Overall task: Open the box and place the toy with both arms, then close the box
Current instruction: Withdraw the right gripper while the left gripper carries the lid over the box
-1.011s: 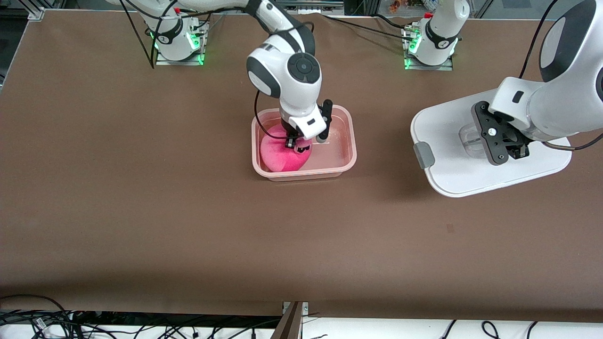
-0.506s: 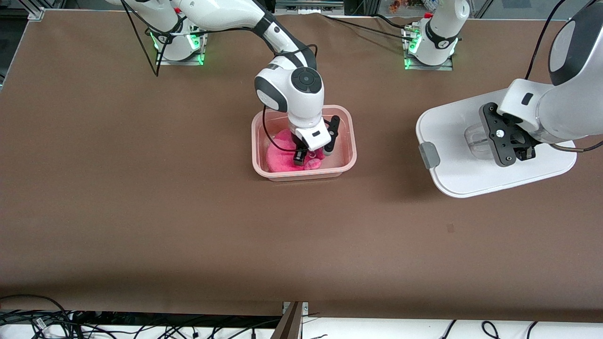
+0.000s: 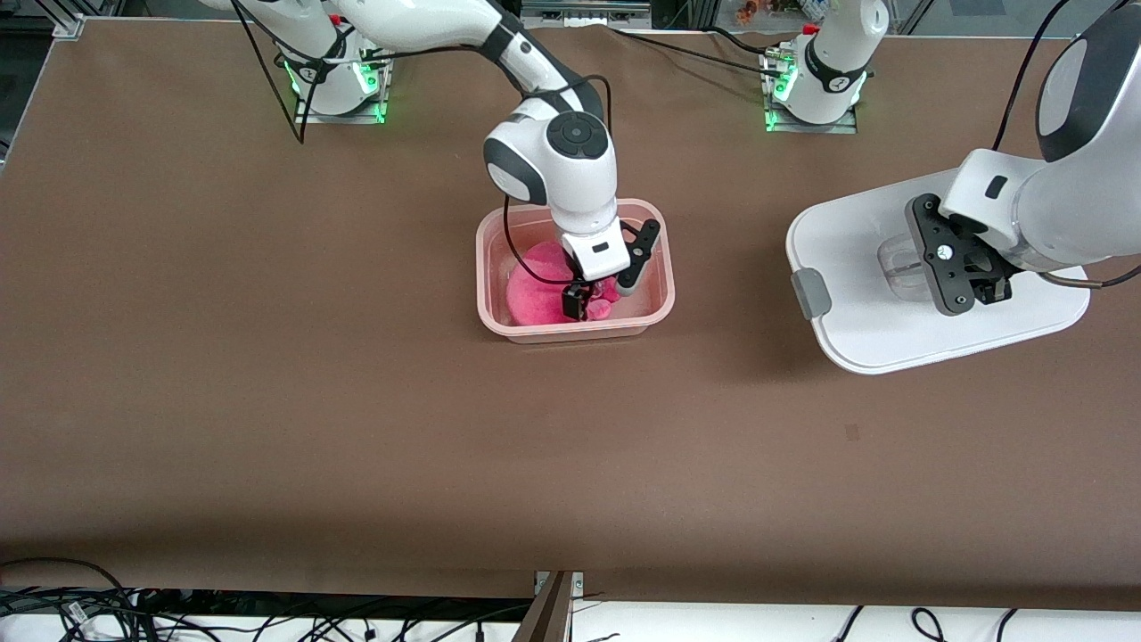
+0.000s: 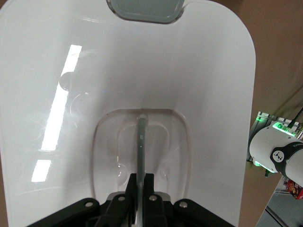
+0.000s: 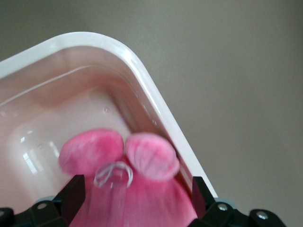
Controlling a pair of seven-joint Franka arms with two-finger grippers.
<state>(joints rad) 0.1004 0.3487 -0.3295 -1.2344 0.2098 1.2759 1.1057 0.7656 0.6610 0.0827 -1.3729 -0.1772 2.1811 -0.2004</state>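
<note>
Toy [image 3: 535,290] lies inside the box [image 3: 661,267], on its floor, toward the wall nearer the front camera. Box sits open at mid-table, no lid on it.

Right gripper [image 3: 588,299] is above the box, directly over the toy. Jaws apart: in the right wrist view the two black fingers [image 5: 73,191] stand wide, one on each side of the plush, not pinching it. Between them show two rounded pink flaps [image 5: 151,155] of the toy and a small clear loop [image 5: 113,172] on it. The flaps lie close against the box wall [image 5: 156,118]. Whether the fingertips touch the plush cannot be made out.

Left gripper [image 3: 967,276] is over the table toward the left arm's end, jaws together, clamped on the clear handle [image 4: 141,142] in the recessed middle of the lid [image 3: 856,303]. Lid is held tilted, clear of the box, well apart from it. A grey clip [image 3: 806,292] shows on the lid edge facing the box; the same grey clip [image 4: 144,10] is seen in the left wrist view.

Hidden or unclear: the toy's face is not visible in any view; the right arm's wrist covers much of the toy from the front. The far edge of the lid is masked by the left arm.
</note>
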